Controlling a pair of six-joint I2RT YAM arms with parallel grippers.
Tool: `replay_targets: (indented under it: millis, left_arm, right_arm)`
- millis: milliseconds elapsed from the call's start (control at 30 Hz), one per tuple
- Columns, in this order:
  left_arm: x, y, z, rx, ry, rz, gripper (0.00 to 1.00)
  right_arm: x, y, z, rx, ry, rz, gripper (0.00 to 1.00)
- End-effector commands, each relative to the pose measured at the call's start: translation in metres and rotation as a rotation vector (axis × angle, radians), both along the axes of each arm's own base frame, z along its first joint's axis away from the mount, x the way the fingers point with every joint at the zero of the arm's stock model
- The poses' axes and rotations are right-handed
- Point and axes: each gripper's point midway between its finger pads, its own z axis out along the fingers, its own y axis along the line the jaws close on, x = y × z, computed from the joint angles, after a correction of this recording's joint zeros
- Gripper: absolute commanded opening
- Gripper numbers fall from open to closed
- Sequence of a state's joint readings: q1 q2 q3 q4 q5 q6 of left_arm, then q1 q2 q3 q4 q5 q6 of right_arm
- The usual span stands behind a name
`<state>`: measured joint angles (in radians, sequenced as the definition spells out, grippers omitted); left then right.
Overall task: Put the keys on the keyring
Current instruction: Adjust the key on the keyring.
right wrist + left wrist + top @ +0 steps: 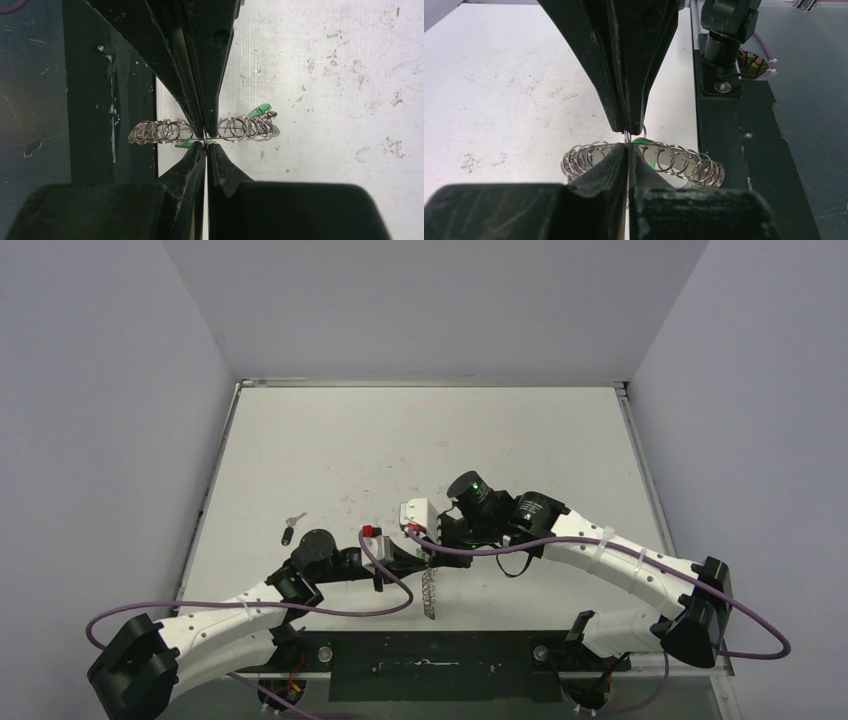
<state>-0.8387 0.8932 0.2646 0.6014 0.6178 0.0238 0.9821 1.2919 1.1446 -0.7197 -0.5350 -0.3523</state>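
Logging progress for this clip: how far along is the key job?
Done: the green key seems to hang on the keyring. In hand: left tool and right tool both pinch the keyring. To do: black key and silver key lie on the table.

keyring (429,592) blocks centre, open table (420,440) beyond

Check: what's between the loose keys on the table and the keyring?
Top view: the left arm's wrist and the left gripper, shut on the keyring, fill the stretch from the keys.

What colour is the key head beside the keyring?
Bright green. The key head shows best in the right wrist view, beside the keyring.
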Motion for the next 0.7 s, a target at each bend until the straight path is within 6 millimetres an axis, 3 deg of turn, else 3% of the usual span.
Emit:
replay_targets:
  millis: [0, 67, 300, 500, 600, 667]
  left_arm:
    - [0.0018, -0.0038, 0.0391, -0.097, -0.101, 0.0, 0.08]
    - [0.0022, -0.0038, 0.0399, -0.097, -0.105, 0.001, 0.13]
    - [0.0038, -0.0068, 0.038, -0.093, -0.096, 0.005, 0.18]
    - [0.0042, -0.0104, 0.0374, -0.095, -0.092, -0.002, 0.0]
    - [0.0044, -0.0099, 0.0371, -0.1, -0.089, 0.003, 0.0]
    - [0.0048, -0.0086, 0.037, -0.106, -0.087, 0.012, 0.0]
  right_arm:
    - [0.0061, 0.0168, 0.0269, 0.096, -0.039, 0.016, 0.0]
    - [0.0061, 0.0172, 0.0276, 0.099, -0.04, 0.017, 0.0]
    - [0.0056, 0.0174, 0.0278, 0.1, -0.039, 0.02, 0.0]
    - [0.0063, 0.0174, 0.0267, 0.099, -0.039, 0.017, 0.0]
    - [0.0101, 0.0171, 0.0243, 0.093, -0.051, 0.006, 0.0]
    - [0.0147, 0.0162, 0.0209, 0.098, -0.061, -0.014, 0.06]
